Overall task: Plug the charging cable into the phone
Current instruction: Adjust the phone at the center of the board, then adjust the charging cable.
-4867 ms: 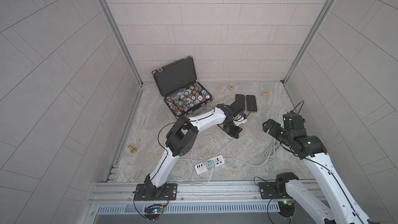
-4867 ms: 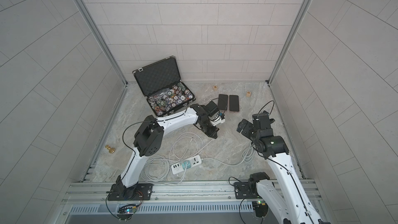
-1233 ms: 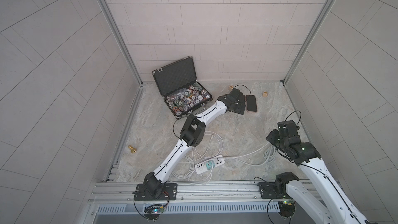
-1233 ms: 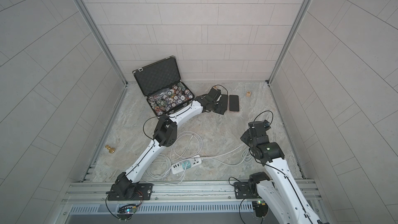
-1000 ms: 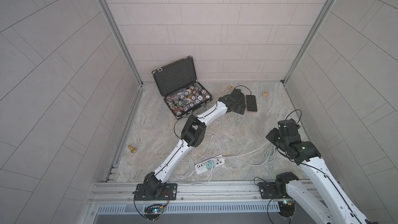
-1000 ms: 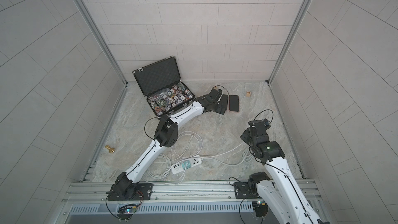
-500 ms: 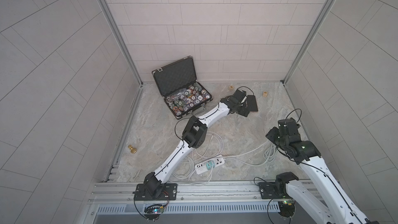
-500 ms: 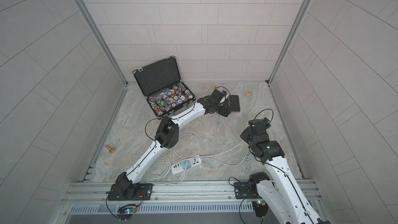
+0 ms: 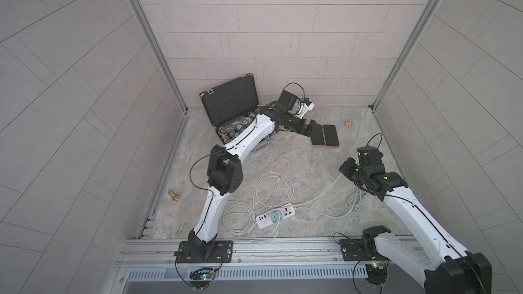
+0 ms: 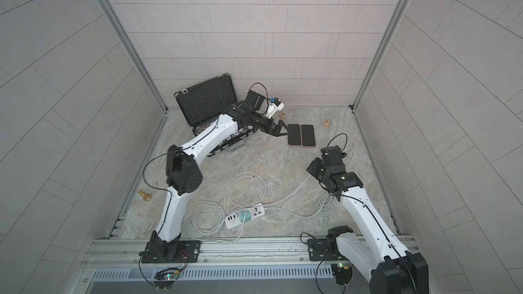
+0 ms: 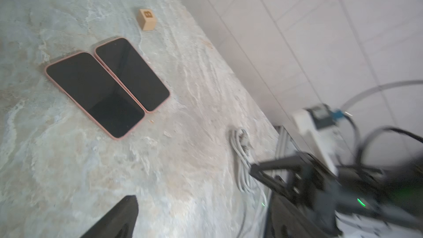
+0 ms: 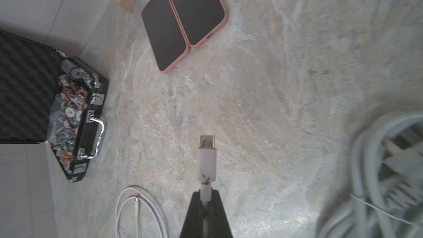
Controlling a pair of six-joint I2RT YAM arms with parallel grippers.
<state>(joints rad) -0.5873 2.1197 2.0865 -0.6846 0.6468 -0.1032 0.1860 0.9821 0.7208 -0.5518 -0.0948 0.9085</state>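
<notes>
As my L gripper (image 10: 283, 129), jaws spread, backs off the phones (image 10: 294, 134), R gripper (image 12: 205, 193) clamping plug (image 12: 206, 159) gets clear approach.

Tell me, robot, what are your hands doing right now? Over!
Left hand open near the phones. Right hand shut on cable plug, not plugged in. Nothing between plug and phones.

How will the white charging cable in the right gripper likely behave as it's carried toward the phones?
The plug end of the charging cable juts straight from the shut right gripper, so it is probably stiff enough to aim. Behind the gripper it curves slack across the table, so it is likely floppy and light, trailing and perhaps dragging.
</notes>
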